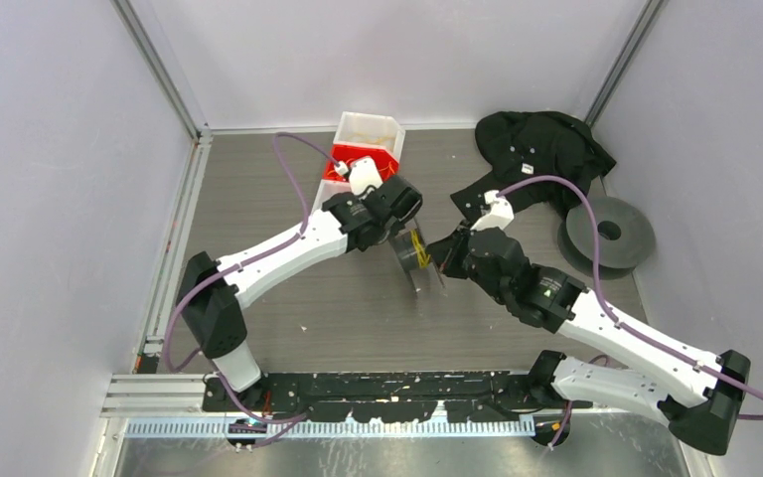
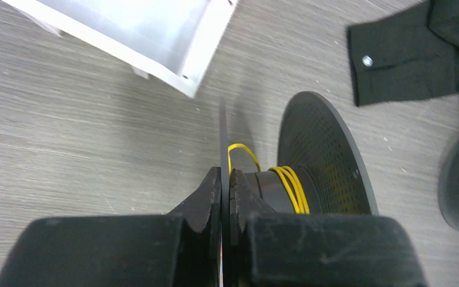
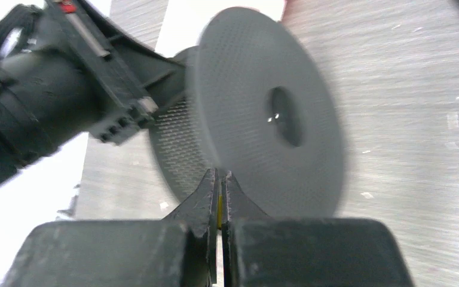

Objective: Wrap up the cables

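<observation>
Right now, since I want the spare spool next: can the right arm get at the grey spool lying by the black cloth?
Probably, but not freely. The grey spool lies uncovered near the right arm; yet its jaws are shut on the yellow cable, so it must let go first.

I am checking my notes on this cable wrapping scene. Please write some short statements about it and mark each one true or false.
1. Yellow cable is wound on the hub of the spool. True.
2. The left claw stands wide open. False: it is shut on the spool's thin flange.
3. A second spool lies beside the black cloth. True.
4. The black cloth lies inside the bin. False: it lies on the table, apart from the bin.
</observation>
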`<state>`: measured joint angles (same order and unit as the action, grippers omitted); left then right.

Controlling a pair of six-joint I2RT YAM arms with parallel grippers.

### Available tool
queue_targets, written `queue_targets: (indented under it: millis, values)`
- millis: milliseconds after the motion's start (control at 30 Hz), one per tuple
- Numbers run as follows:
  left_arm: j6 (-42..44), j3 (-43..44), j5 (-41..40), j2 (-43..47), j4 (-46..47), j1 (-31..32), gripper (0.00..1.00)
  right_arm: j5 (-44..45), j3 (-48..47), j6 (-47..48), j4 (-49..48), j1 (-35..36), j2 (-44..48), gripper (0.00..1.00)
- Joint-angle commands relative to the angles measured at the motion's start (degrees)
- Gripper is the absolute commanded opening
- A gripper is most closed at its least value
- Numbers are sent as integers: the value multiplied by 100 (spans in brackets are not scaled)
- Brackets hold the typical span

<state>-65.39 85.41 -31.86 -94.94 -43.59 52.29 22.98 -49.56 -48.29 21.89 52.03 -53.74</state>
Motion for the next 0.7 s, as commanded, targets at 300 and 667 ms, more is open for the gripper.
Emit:
queue_targets:
  millis: [300,667]
  values:
    - [-77,1139,480,-343,-1282,-228,0,986,591,-389,217,-352,-106,0]
    - [40,985,-39,-571,-1098,-248,0,501,824,-671,-311,-352,377,0]
